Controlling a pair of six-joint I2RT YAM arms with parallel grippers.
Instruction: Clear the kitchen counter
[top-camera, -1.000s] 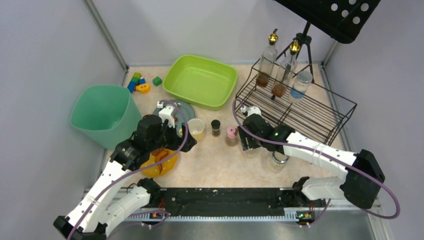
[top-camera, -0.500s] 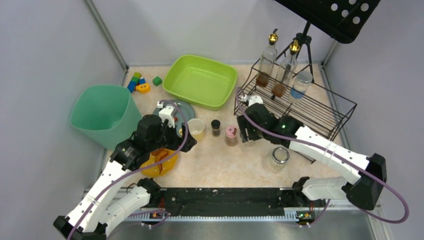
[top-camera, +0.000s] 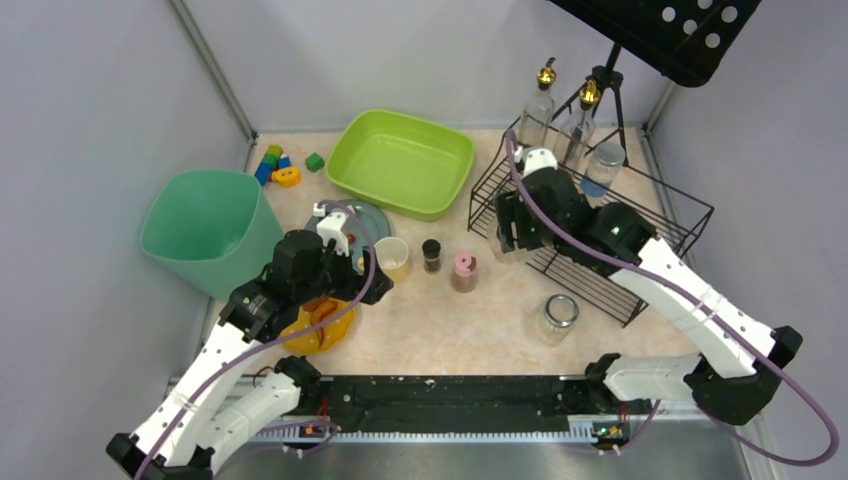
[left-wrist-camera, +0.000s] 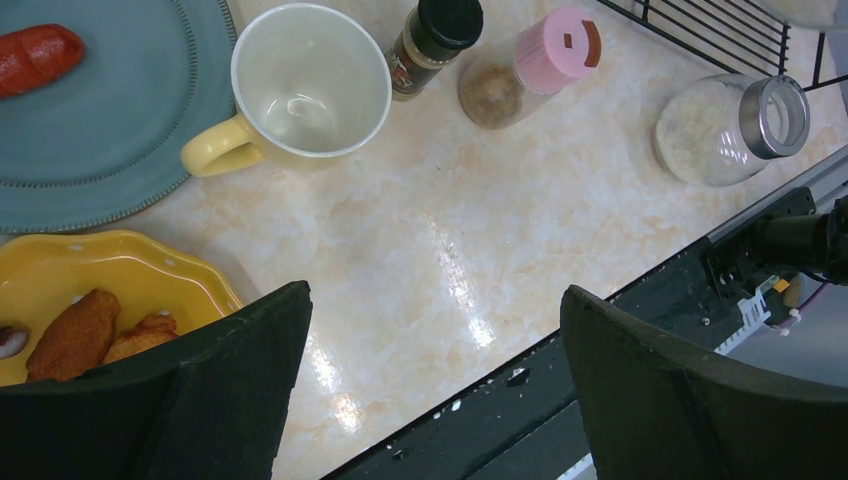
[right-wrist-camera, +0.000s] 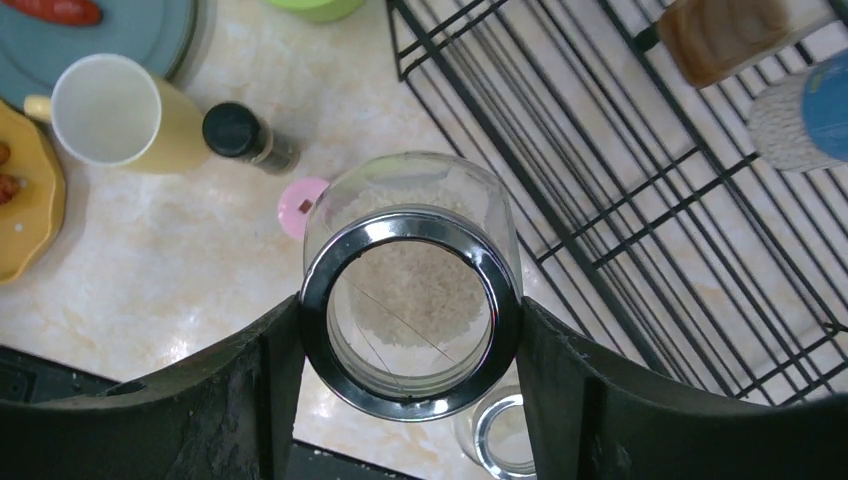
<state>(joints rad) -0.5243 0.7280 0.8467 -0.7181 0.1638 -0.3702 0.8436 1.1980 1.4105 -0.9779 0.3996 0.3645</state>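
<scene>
Jar (right-wrist-camera: 410, 210) of grain clamped in right claw (right-wrist-camera: 410, 340), held high, likely to clear wire rack (top-camera: 650, 183) rim just ahead. Left claw (left-wrist-camera: 430, 380) gaping, empty, hovering; kitchen counter (left-wrist-camera: 420, 250) lies beneath both claws.

A yellow mug (left-wrist-camera: 310, 90) stands just beside a teal plate (left-wrist-camera: 100, 140) bearing a red sausage (left-wrist-camera: 35, 55), with a black-capped spice jar (left-wrist-camera: 435, 35) and a pink-lidded shaker (left-wrist-camera: 530, 65) in a row past it. A grain-filled glass jar (left-wrist-camera: 730, 130) sits near the black wire rack (top-camera: 668, 215); a second jar (right-wrist-camera: 410, 300) is aloft by the rack's front corner.
</scene>
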